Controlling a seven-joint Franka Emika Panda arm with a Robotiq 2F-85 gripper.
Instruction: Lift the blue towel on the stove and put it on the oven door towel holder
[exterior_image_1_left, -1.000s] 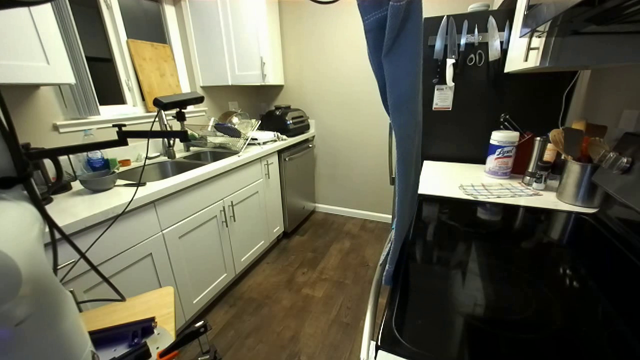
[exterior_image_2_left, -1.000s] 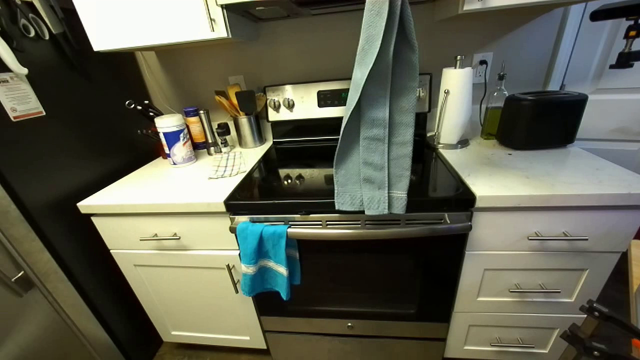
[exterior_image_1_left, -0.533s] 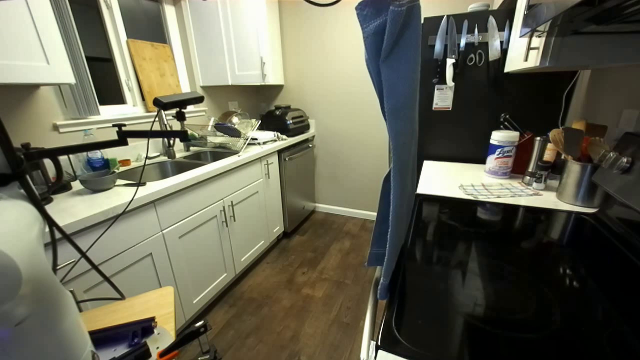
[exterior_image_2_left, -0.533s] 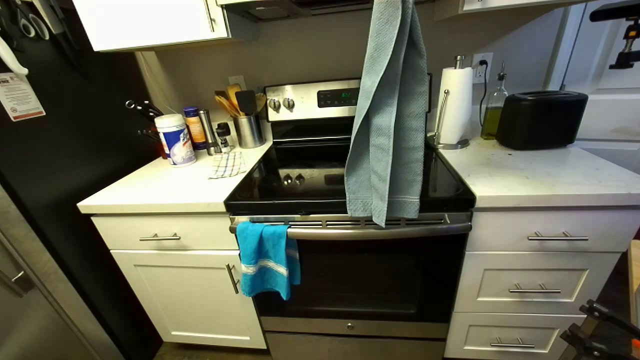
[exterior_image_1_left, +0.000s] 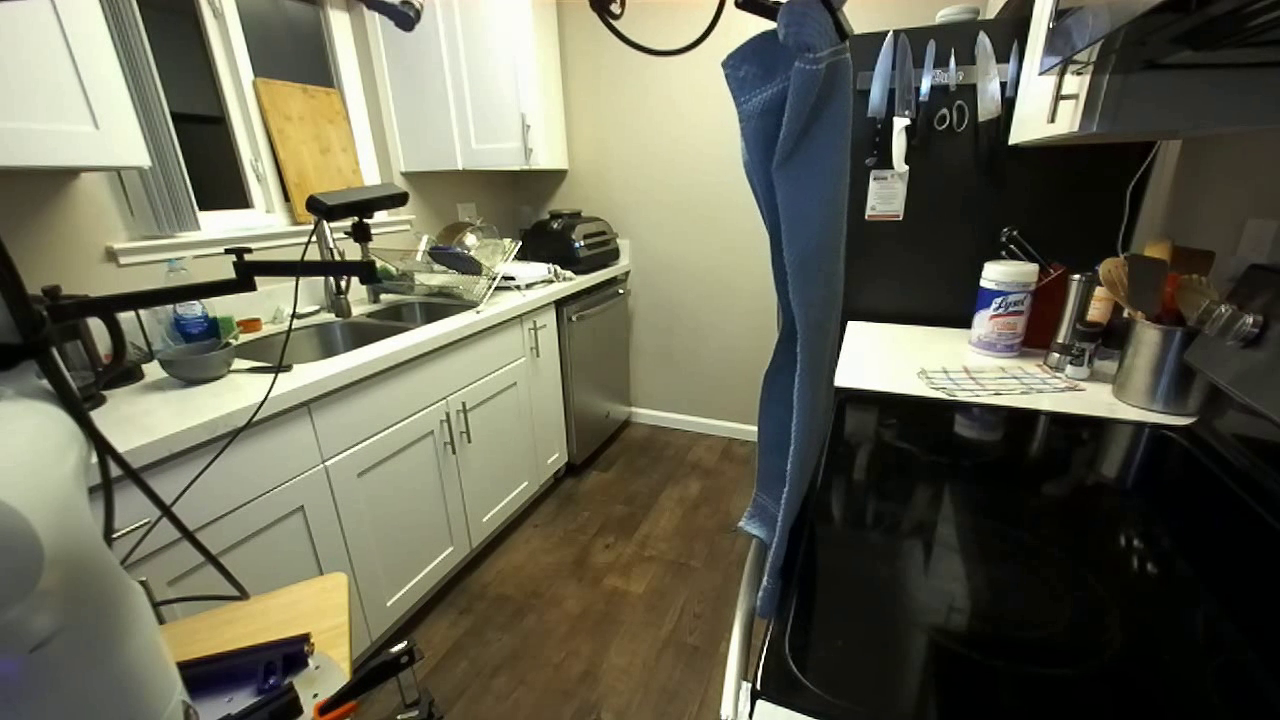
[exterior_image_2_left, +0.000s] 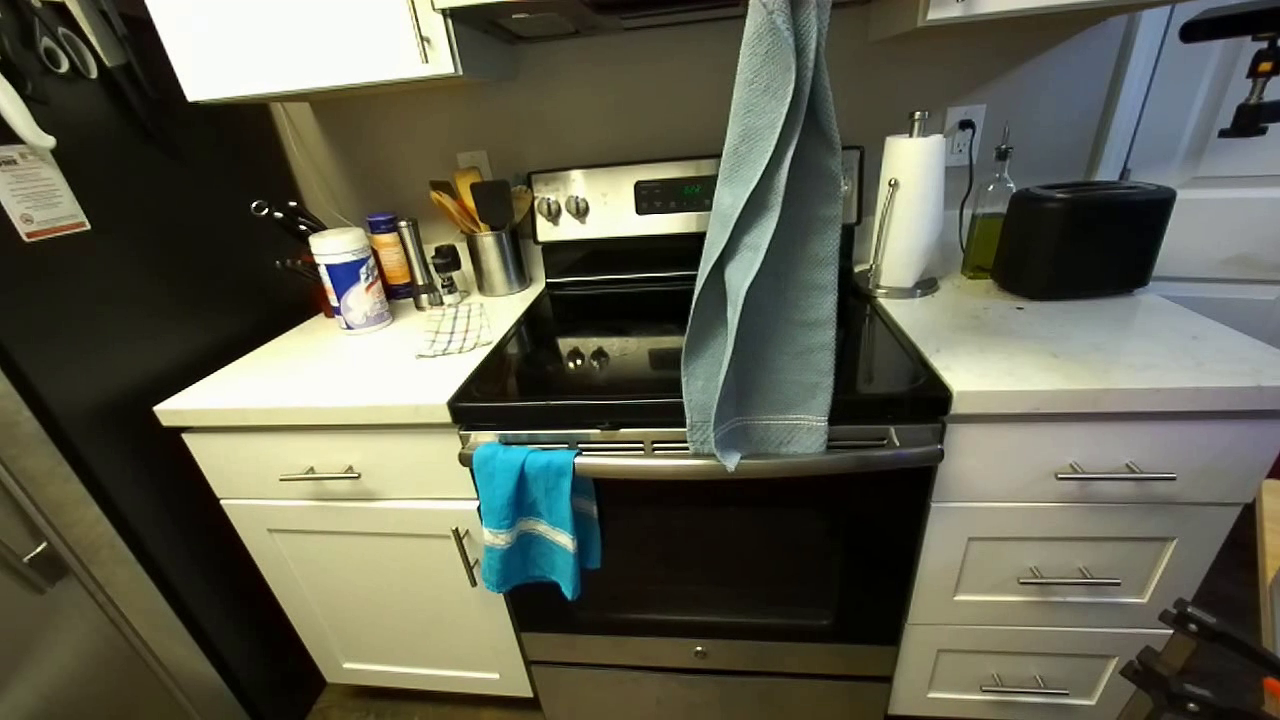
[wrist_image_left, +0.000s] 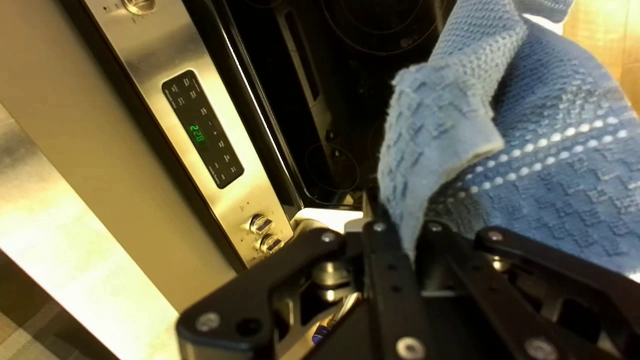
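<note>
The blue towel hangs lengthwise in the air, seen in both exterior views (exterior_image_1_left: 800, 260) (exterior_image_2_left: 770, 280) and in the wrist view (wrist_image_left: 555, 170). My gripper (wrist_image_left: 410, 232) is shut on its upper end; in an exterior view only dark bits of the gripper show at the top edge. The stove (exterior_image_1_left: 950, 560) (exterior_image_2_left: 590, 365) has a glossy black top, behind the towel in an exterior view. The oven door towel holder is the metal bar (exterior_image_2_left: 650, 467) (exterior_image_1_left: 741, 630). The towel's lower end overlaps the bar in both exterior views; whether they touch I cannot tell.
A bright blue cloth (exterior_image_2_left: 530, 520) hangs on the bar's left part. A utensil pot (exterior_image_2_left: 497, 262), wipes tub (exterior_image_2_left: 350, 280) and checked cloth (exterior_image_2_left: 455, 330) are on the left counter. Paper towels (exterior_image_2_left: 912, 210) and a toaster (exterior_image_2_left: 1085, 240) are on the right. A range hood (exterior_image_2_left: 600, 15) is above.
The towel has come lower; its bottom edge now reaches the bar's height in an exterior view. It swung right, then slightly back left there. Gripper parts and a cable now show at the top.
</note>
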